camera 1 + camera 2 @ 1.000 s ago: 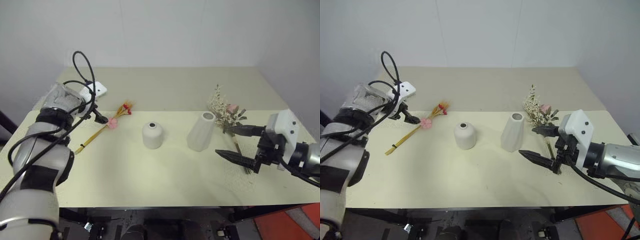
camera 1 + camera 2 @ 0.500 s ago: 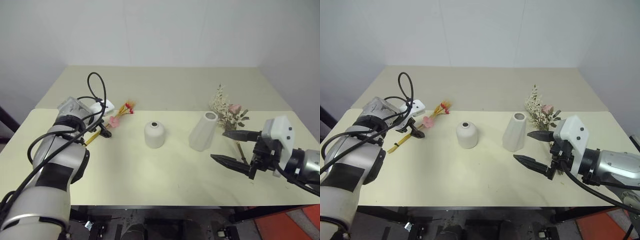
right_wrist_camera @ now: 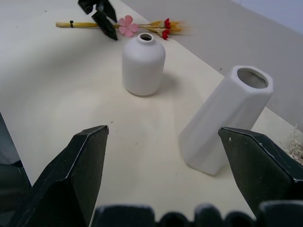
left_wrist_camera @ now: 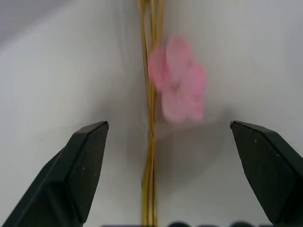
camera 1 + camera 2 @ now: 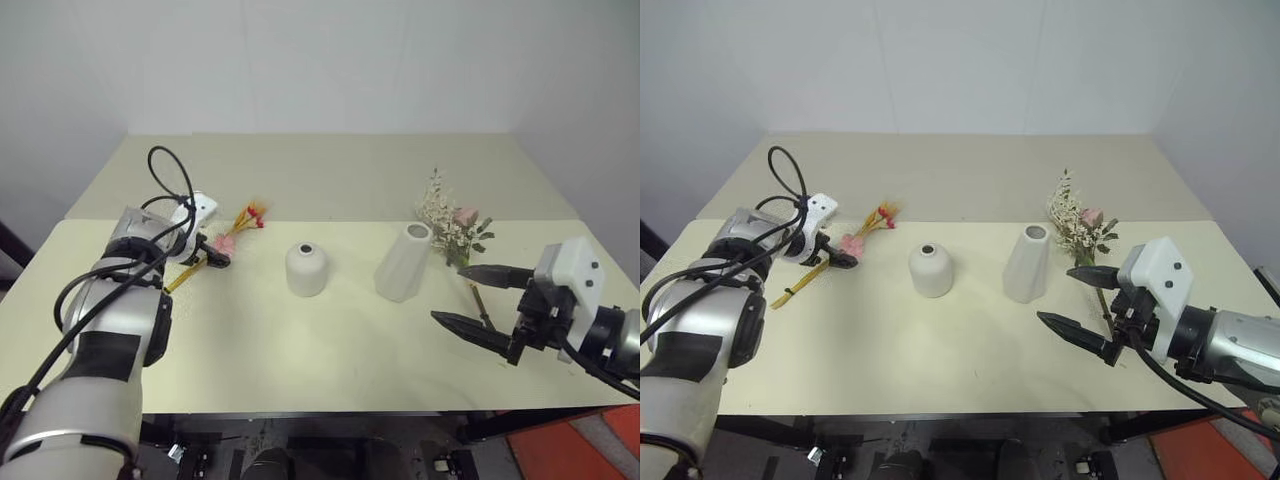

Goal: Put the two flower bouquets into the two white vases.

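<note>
Left wrist view has the left gripper [image 4: 168, 142] spread wide astride the golden stems of the wheat bunch [image 4: 150, 118], a pink blossom between its fingers; closing there may crush the bloom or let the thin stems slip. From the head, that bunch lies toward the tabletop's left edge, the bushy bouquet [image 5: 452, 228] near the right edge behind the tall vase [image 5: 403, 262]. Right gripper [image 5: 478, 298] hangs wide apart, empty; its wrist camera shows the round vase's [image 3: 143, 63] narrow mouth.
</note>
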Controlling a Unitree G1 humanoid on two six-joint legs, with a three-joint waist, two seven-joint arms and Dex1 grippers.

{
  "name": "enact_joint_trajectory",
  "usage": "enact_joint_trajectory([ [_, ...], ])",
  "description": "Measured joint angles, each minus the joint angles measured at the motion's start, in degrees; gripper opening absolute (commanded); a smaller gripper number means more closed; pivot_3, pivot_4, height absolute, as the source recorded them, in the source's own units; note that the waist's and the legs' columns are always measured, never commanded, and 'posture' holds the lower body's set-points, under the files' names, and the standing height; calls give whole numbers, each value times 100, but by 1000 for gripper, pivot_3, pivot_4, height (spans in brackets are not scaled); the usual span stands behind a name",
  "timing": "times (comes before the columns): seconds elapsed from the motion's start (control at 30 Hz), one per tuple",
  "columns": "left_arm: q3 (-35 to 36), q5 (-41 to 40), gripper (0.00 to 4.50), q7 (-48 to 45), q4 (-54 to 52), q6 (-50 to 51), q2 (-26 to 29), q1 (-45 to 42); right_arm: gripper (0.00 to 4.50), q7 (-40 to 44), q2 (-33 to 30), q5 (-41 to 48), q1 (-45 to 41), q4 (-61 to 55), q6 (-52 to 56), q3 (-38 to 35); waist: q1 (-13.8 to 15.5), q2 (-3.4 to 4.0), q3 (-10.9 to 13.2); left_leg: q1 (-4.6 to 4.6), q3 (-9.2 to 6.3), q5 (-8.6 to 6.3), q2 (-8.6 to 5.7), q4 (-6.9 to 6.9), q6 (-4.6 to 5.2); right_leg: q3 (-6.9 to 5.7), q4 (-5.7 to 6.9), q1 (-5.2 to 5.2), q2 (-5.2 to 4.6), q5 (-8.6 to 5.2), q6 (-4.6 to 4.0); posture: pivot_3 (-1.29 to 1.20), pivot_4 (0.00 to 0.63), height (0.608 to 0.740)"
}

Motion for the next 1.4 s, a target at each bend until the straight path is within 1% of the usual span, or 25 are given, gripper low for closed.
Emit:
enact_joint_trajectory([
  [0.1,46,5,4102,13,-110,0,6,147,4500,-10,1,0,2,1,0,-1,-6,1,-9,39,1,-2,2,-5,3,1,-6,39,0,-6,10,0,150,740],
  [0.13,46,6,4102,32,-132,-1,16,181,4500,-15,3,1,2,4,0,-1,-16,3,-16,45,3,-3,4,-8,4,4,-6,47,0,-25,39,0,150,740],
  [0.23,133,-6,3487,33,-159,9,31,268,4500,-30,15,0,21,18,0,-1,-41,6,-39,51,9,-3,8,-8,4,9,-1,47,2,-27,44,0,150,740],
  [0.27,177,-20,3216,-10,-161,19,31,287,4500,-30,17,-1,33,20,0,-1,-47,7,-43,52,10,-3,9,-7,4,10,0,47,3,-27,44,0,150,740],
  [0.37,241,-35,2213,-110,-162,43,27,296,4500,-33,19,-3,42,44,0,-1,-49,7,-46,52,12,-3,9,-5,4,11,4,46,4,-27,43,0,150,740],
  [0.6,251,-21,16,-64,-179,187,59,294,4500,-59,30,-27,-53,125,-1,113,-48,12,-56,52,13,-3,8,-6,4,14,5,44,4,-26,43,0,150,740],
  [0.87,337,-22,16,-105,-100,169,77,203,4500,-80,154,-121,29,123,-5,118,-28,11,-55,44,11,-3,5,-5,4,14,2,33,4,-24,40,0,150,740],
  [0.97,637,-208,16,-20,-71,117,75,69,4500,-109,197,-147,44,122,-9,118,0,-4,-46,34,7,-3,4,-3,4,12,2,24,4,-13,22,0,150,740],
  [1.07,1243,-762,16,-238,-83,-58,72,-401,4500,-113,216,-186,69,114,-18,119,32,-24,-35,12,-4,-3,3,4,3,-1,-6,14,2,1,6,0,150,740],
  [1.13,1673,-1202,16,-614,-154,-182,72,-807,4500,-117,220,-184,72,112,-18,118,50,-26,-34,-12,-6,-3,0,6,3,-4,-7,-1,-1,7,12,0,150,740],
  [1.23,2251,-1902,16,-1208,-568,-427,3,-1273,4500,-125,254,-186,84,108,-18,118,43,-23,-36,-51,-2,-1,-5,12,0,-1,0,-39,-5,35,10,0,150,740],
  [1.3,2618,-2379,16,-1485,-937,-774,-205,-1284,4500,-128,263,-208,96,108,-20,119,42,-16,-40,-48,1,-2,-20,12,1,1,-3,-40,-21,35,10,0,150,740],
  [1.4,3054,-3024,16,-1801,-1335,-1125,-612,-973,4500,-130,277,-244,130,104,-27,118,21,-15,-40,-43,4,-2,-21,16,2,9,-13,-39,-21,36,13,0,150,740],
])
